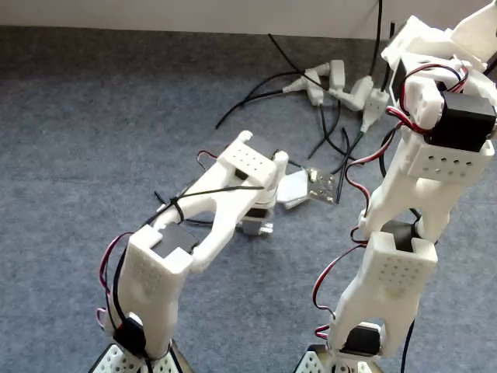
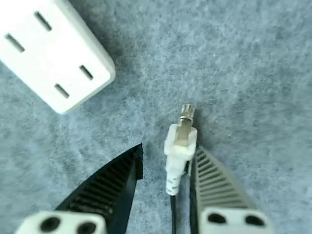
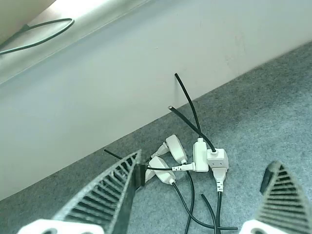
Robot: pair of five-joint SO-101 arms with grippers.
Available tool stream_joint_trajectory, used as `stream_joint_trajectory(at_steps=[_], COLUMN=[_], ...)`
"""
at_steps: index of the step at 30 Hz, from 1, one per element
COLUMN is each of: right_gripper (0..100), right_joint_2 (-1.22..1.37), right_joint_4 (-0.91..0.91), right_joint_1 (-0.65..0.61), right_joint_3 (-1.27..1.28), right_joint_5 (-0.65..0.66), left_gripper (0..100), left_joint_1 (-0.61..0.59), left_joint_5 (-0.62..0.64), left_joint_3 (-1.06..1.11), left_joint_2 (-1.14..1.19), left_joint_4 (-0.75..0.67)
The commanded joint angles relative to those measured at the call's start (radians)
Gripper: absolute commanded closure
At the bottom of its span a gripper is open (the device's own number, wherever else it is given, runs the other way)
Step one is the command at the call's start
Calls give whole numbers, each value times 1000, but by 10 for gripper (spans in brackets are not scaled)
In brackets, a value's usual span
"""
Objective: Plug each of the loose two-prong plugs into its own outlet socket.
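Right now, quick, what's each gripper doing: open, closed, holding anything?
Left gripper: open, plug between its fingers, not clamped.
Right gripper: open, holding nothing.

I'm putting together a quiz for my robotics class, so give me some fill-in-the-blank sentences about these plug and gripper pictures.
The white two-prong plug lies on the carpet between the fingers of the ___ arm's gripper. Its cord is ___. The right gripper has its jaws ___.
Missing words: left, black, open.
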Motion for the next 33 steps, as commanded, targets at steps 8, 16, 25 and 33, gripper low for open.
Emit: stream_joint_trajectory(at_steps=[8, 16, 25, 33], right_gripper=[636, 636, 636, 636], right_joint_2=[-51, -53, -56, -74], right_joint_4=[15, 15, -8, -45], right_joint_1=[-5, -4, 81, 203], right_joint_3=[-116, -116, -116, -116], right_joint_5=[14, 14, 14, 11], left_gripper=[881, 957, 958, 958], left_joint_1=[21, 27, 59, 113], left_joint_5=[3, 80, 247, 354], left_joint_3=[27, 18, -255, -613], left_joint_2=[-25, -35, -38, -143], left_joint_4=[-51, -172, -130, 164])
